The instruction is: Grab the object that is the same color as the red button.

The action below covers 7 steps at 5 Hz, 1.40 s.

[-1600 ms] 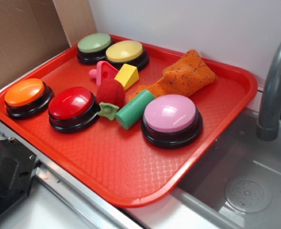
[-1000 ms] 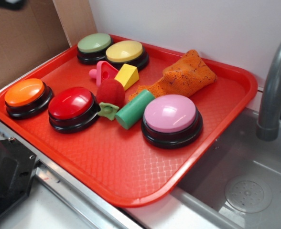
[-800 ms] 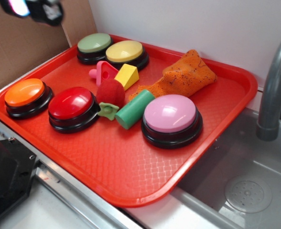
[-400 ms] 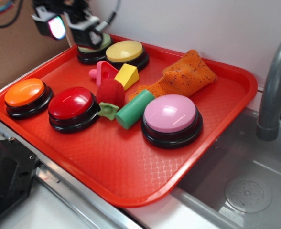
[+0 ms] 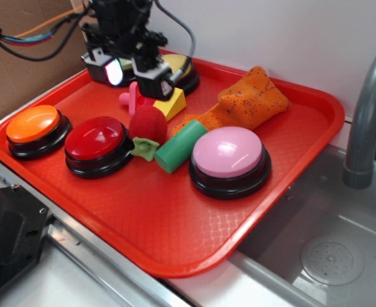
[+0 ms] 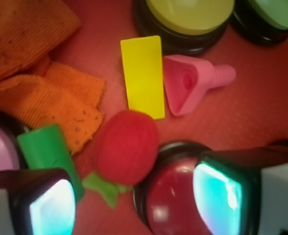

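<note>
The object, a fuzzy dark-red strawberry toy (image 5: 148,123) (image 6: 126,146) with a light-green leafy base (image 5: 144,148), lies in the middle of the red tray (image 5: 175,230). It touches the right side of the red button (image 5: 95,138) (image 6: 171,200), a glossy red dome on a black base. My gripper (image 5: 137,78) (image 6: 136,200) hangs open above the tray, just behind the toy and over the pink piece. Nothing is between its fingers. In the wrist view the toy sits just ahead of the gap between the fingers.
Around the toy lie a green cylinder (image 5: 178,146), a yellow wedge (image 5: 174,102), a pink plastic piece (image 5: 129,98) and an orange cloth (image 5: 249,96). Orange (image 5: 32,123), pink (image 5: 228,152) and yellow (image 6: 190,10) buttons stand on the tray. A sink with a faucet (image 5: 367,109) is on the right.
The gripper came into view from the upper left and moved right and down. It now hangs over the back of the tray, hiding the green button. The objects have not moved.
</note>
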Available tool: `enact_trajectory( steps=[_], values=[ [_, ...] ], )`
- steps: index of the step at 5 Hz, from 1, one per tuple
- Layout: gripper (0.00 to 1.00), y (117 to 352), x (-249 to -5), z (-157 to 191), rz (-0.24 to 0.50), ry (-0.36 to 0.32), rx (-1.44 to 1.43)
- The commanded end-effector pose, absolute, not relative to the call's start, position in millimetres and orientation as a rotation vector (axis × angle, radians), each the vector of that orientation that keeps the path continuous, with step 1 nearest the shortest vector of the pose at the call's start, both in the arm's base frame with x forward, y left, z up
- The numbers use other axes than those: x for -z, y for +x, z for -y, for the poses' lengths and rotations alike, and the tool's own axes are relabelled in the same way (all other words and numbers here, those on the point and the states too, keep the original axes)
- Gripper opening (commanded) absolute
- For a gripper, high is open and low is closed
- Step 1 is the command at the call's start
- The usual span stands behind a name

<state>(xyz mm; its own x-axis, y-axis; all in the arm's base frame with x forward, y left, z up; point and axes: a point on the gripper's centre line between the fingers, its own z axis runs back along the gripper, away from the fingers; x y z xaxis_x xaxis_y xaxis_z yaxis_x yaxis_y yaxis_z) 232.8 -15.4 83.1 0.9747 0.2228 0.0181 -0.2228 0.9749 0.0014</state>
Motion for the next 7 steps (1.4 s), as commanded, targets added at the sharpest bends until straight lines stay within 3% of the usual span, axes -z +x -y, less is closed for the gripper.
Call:
enact_trajectory(
  steps=[1, 3, 4, 5, 6, 7],
  values=[
    [1.0, 243, -62, 8, 0.013, 0.029, -0.234],
    [1.0, 248, -47, 10, -0.009, 0.054, -0.245],
    [0.73, 247, -42, 9, -0.029, 0.046, -0.272],
    [0.0, 247, -44, 7, -0.023, 0.045, -0.283],
    [0.0, 247, -51, 7, -0.022, 0.056, -0.254],
    [0.0, 250, -77, 8, 0.025, 0.066, -0.211]
  ],
)
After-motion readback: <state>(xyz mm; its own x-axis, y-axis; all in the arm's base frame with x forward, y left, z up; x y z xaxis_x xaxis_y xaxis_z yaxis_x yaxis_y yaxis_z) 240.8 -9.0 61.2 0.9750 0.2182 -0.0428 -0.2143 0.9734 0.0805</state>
